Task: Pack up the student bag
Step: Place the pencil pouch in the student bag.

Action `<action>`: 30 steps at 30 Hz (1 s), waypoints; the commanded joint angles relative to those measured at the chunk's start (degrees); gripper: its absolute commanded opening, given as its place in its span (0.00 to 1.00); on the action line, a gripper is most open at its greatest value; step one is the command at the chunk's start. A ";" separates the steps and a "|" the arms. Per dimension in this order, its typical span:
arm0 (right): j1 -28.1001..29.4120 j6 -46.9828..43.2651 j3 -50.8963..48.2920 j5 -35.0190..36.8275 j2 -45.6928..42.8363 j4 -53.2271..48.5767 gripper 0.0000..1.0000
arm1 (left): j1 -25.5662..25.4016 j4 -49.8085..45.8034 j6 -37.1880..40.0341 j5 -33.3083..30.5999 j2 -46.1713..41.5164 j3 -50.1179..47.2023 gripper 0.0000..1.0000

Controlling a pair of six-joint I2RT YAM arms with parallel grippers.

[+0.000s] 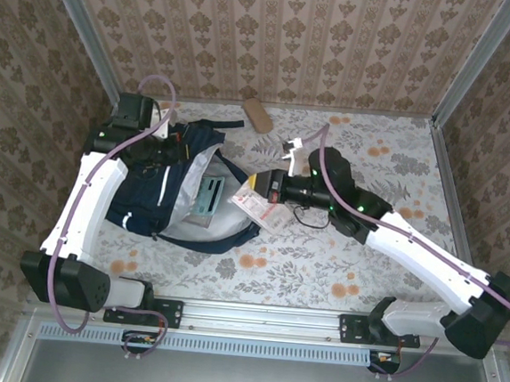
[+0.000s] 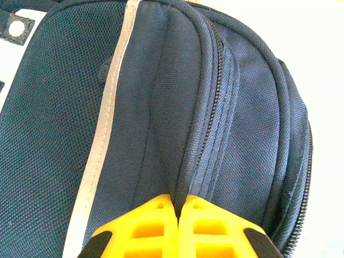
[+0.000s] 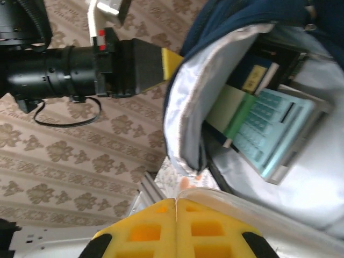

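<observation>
**Left gripper**: yellow fingers pressed together, pinching a raised fold of navy fabric beside the zip. Seen from the right wrist, it lifts the far edge of the mouth.

**Right gripper**: fingers fully together at the mouth's right-hand rim. A flat white packet with red print lies just beneath it, half over the rim. Whether the tips have its edge cannot be told.

**Student bag**: lies flat on the left half of the table, between the two arms. The pale grey lining is laid open. Inside are a teal calculator and flat book-like items stacked on edge beside it.

**Hazards (judged):**
- The left hold is only a thin fabric fold. If it slips, the mouth would sag shut over the contents.
- The packet could snag on the turned-out lining or slide under the rim instead of in.
- A push from the right could shove the whole bag leftward rather than load it.
- The calculator stands close behind the mouth and may block entry.

**Orientation (judged):** the long axis runs roughly far to near, slightly slanted. The top end is toward the far wall, under the left gripper. The opening gapes rightward, toward the right gripper.

**Unpacked:** a brown block at the table's far edge, well apart.
</observation>
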 commanded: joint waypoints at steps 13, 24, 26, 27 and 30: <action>2.89 2.96 7.32 -7.94 21.00 13.80 0.00 | 1.49 3.39 0.19 3.78 -0.84 2.94 0.00; 3.25 3.40 14.45 -7.96 32.99 11.21 0.37 | 2.21 3.56 0.13 4.24 -0.54 3.77 0.00; 3.23 3.29 15.59 -7.89 33.90 10.85 0.45 | 2.44 3.47 0.12 4.30 -0.51 3.92 0.00; 3.27 3.01 16.09 -7.44 33.94 10.28 0.47 | 2.73 3.55 0.04 4.24 -0.64 3.85 0.00; 3.27 1.89 17.08 -6.37 34.20 8.33 0.47 | 3.66 3.95 -0.35 4.50 -0.93 4.12 0.00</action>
